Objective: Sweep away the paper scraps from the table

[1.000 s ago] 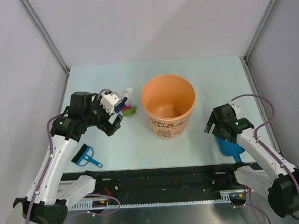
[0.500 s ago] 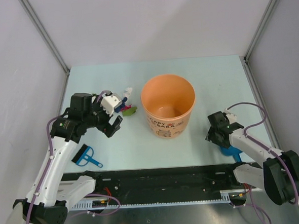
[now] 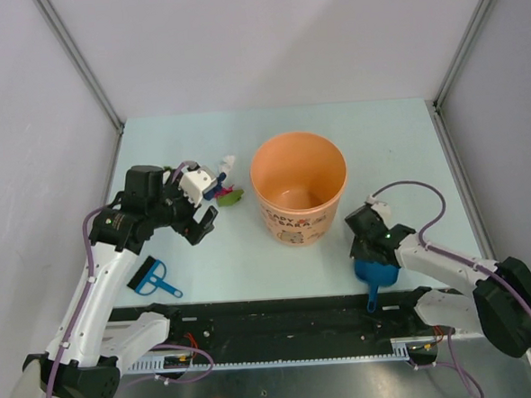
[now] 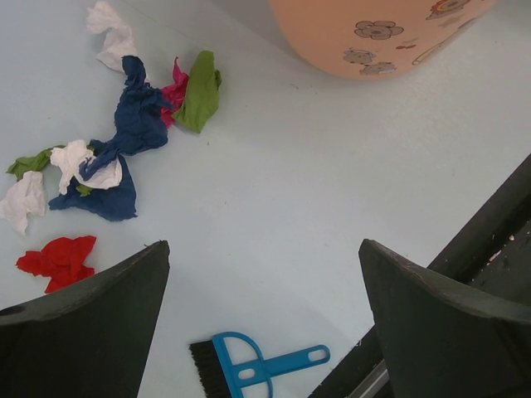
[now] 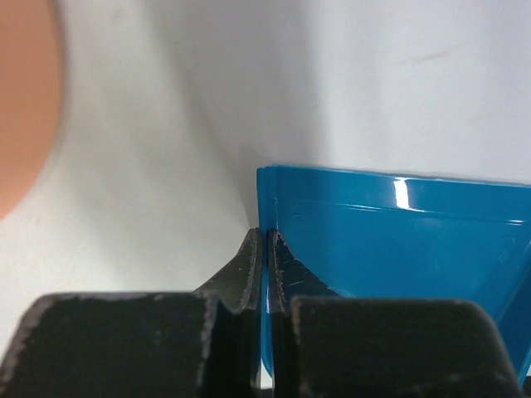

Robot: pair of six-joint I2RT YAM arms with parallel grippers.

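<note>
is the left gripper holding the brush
No, the brush lies loose on the table, apart from the open left gripper.

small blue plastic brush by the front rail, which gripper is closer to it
Left. The left gripper hangs open just beyond the brush; the right gripper is far across on the other side, pinching the blue plastic dustpan.

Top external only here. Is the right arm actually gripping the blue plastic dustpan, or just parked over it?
Observer: Gripping. The right wrist view shows the right gripper with its fingers shut on the thin side edge of the blue plastic dustpan.
Operator: Any scraps hidden under the left arm?
Observer: Yes. In the left wrist view a red crumpled paper scrap lies apart from the pile of mixed-colour crumpled paper scraps, beside one finger of the open left gripper.
</note>
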